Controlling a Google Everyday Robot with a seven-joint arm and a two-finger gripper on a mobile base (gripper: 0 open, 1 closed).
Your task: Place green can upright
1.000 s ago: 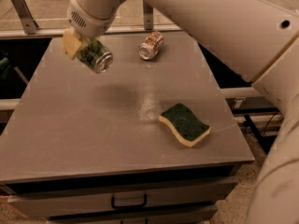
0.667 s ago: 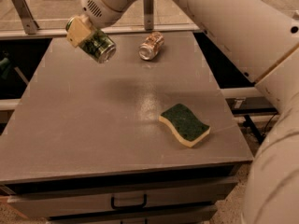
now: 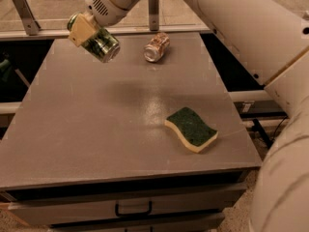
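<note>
1. The end effector (image 3: 92, 36) is clamped around the green can (image 3: 105, 46). It holds the can in the air over the far left part of the table (image 3: 96, 129), tilted, with one silver end facing down and forward.
2. Released at this tilt, the can would likely topple and roll, so it needs turning vertical first.
3. Letting go from this height could make it bounce over.
4. The brown-orange can (image 3: 157, 47) lies on its side nearby; a sideways sweep might knock it. The sponge (image 3: 191, 128) sits well apart.
</note>
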